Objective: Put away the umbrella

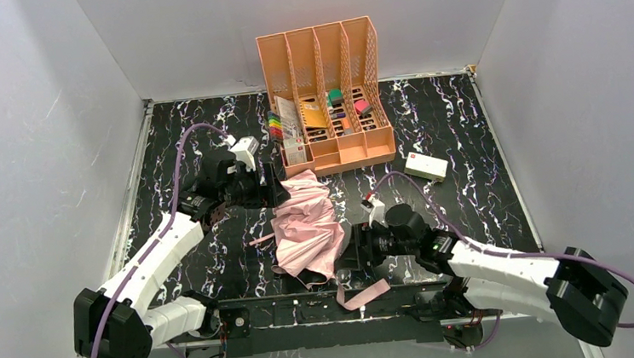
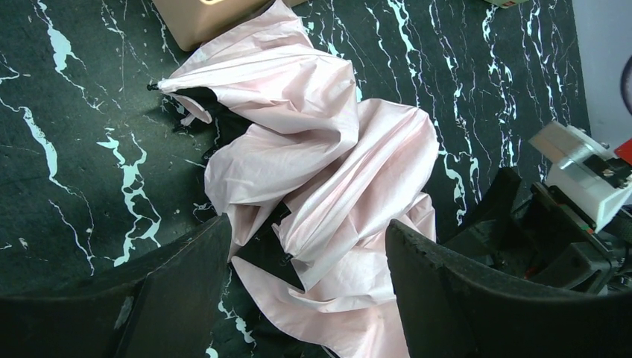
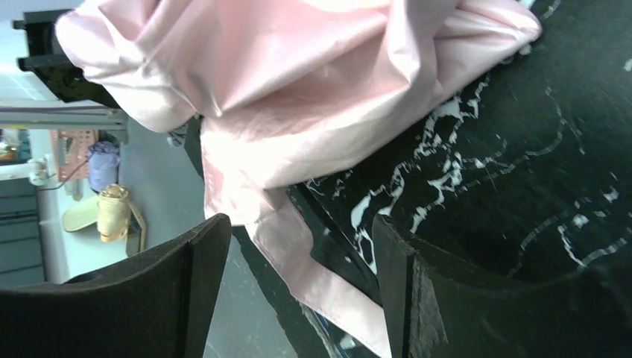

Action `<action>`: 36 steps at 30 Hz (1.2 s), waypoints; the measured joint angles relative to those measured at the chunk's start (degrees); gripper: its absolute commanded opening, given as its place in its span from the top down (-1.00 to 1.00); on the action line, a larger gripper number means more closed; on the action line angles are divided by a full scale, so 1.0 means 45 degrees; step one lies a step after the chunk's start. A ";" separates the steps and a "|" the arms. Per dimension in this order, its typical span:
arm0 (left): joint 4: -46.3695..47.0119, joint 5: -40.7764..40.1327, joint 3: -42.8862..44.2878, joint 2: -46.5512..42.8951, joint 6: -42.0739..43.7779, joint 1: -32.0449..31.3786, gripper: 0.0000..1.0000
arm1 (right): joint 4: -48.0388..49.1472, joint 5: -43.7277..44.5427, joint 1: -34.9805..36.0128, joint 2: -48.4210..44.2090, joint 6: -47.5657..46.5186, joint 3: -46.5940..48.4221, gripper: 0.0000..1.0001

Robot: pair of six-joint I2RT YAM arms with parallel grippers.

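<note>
The left gripper [image 2: 307,227] is spread wide, and its two dark fingers [image 2: 175,276] frame the crumpled fabric of the umbrella [image 1: 304,227]. Whether they touch the cloth cannot be told. The right gripper [image 3: 298,224] also stands well open at the umbrella's near right edge. A loose flap of pink fabric runs through the gap between its pads, but nothing is pinched. The umbrella lies in a rumpled heap in the middle of the counter [image 1: 470,210], between the two grippers. It is mostly pale pink side up, with black lining showing at the folds. Its far end reaches the front of the orange desk organiser [image 1: 325,101], and a pink strap [image 1: 365,293] trails over the counter's near edge. The counter is black with white marble veining. The organiser stands at the back with small coloured items in its compartments, and a small white box [image 1: 426,165] lies to its right, apart from the umbrella. Plain pale walls enclose the counter on three sides.
</note>
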 measured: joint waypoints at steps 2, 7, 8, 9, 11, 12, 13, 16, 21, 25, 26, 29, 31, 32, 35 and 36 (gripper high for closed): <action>0.0010 0.0029 0.0000 0.0000 -0.0029 0.0000 -0.47 | 0.0908 -0.0102 0.0049 0.0452 0.0408 -0.0151 -0.56; 0.0102 0.0073 0.0000 0.0000 -0.0102 0.0000 -0.47 | 0.2691 -0.0223 0.0121 0.1443 0.1214 -0.0437 -0.52; 0.0107 0.0078 0.0000 0.0005 -0.0112 0.0000 -0.47 | 0.2943 -0.0238 0.0136 0.1642 0.1287 -0.0437 -0.50; 0.0121 0.0083 0.0000 0.0010 -0.0126 0.0000 -0.47 | 0.3240 -0.0296 0.0146 0.1865 0.1365 -0.0437 -0.49; 0.0160 0.0097 0.0000 0.0039 -0.0131 0.0000 -0.46 | 0.3779 -0.0476 0.0160 0.2322 0.1467 -0.0437 -0.45; 0.0189 0.0117 0.0000 0.0063 -0.0131 0.0000 -0.46 | 0.4002 -0.0573 0.0180 0.2545 0.1467 -0.0437 -0.41; 0.0228 0.0141 0.0000 0.0102 -0.0131 0.0000 -0.46 | 0.4201 -0.0665 0.0214 0.2778 0.1472 -0.0432 -0.38; 0.0350 0.0219 -0.0005 0.0214 -0.0131 0.0000 -0.45 | 0.4663 -0.0923 0.0316 0.3473 0.1486 -0.0384 -0.22; 0.0379 0.0272 -0.0005 0.0238 -0.0136 0.0000 -0.45 | 0.5071 -0.1185 0.0486 0.4163 0.1515 -0.0199 0.30; 0.0374 0.0272 -0.0010 0.0238 -0.0136 0.0000 -0.45 | 0.5251 -0.1229 0.0549 0.3837 0.1540 0.0087 0.78; 0.0379 0.0267 -0.0019 0.0238 -0.0136 0.0000 -0.45 | 0.5246 -0.1224 0.0549 0.3628 0.1549 0.0194 0.88; 0.0379 0.0267 -0.0044 0.0238 -0.0141 0.0000 -0.45 | 0.5129 -0.1175 0.0549 0.2958 0.1574 0.0685 1.00; 0.0379 0.0262 -0.0058 0.0233 -0.0141 0.0000 -0.45 | 0.4838 -0.1020 0.0549 0.2637 0.1569 0.1175 1.00; 0.0379 0.0257 -0.0058 0.0233 -0.0141 0.0000 -0.45 | 0.4687 -0.0899 0.0549 0.2506 0.1559 0.1462 1.00; 0.0384 0.0233 -0.0058 0.0233 -0.0141 0.0000 -0.45 | 0.4250 -0.0408 0.0549 0.2346 0.1496 0.2361 1.00; 0.0374 0.0214 -0.0058 0.0233 -0.0141 0.0000 -0.44 | 0.3968 -0.0194 0.0544 0.2365 0.1443 0.2725 1.00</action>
